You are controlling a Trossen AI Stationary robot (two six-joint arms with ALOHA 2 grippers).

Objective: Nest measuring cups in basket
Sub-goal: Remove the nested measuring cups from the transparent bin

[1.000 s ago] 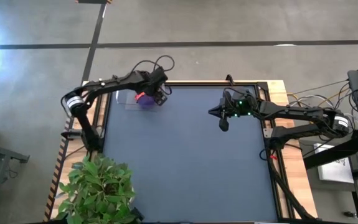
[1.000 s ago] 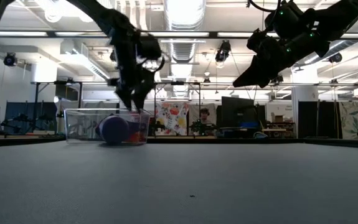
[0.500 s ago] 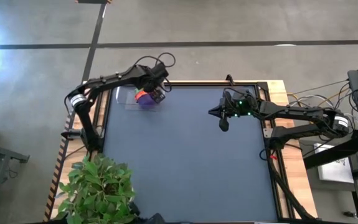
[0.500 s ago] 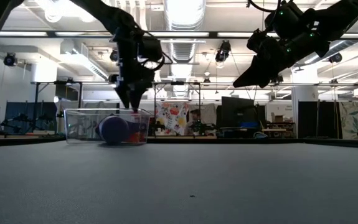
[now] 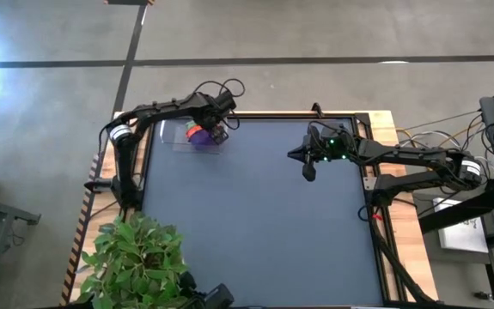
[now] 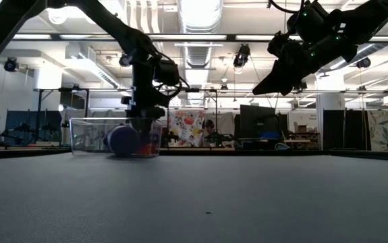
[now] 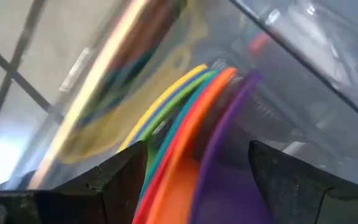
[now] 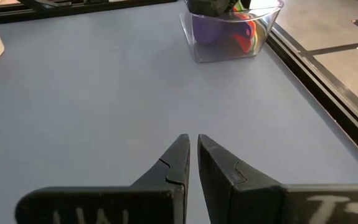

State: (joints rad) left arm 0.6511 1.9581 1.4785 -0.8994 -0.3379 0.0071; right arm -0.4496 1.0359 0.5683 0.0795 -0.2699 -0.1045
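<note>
Left gripper lowered, prob. open, above basket.

One basket; seven nested cup rims are countable: yellow, blue, green, teal, red, orange, purple. Two grippers.

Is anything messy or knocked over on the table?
Nothing stands out. The measuring cups sit stacked together inside the basket at the table's far left corner, and none lie loose on the table. The left gripper is open over the basket, and the right gripper hangs shut, away from it.
</note>
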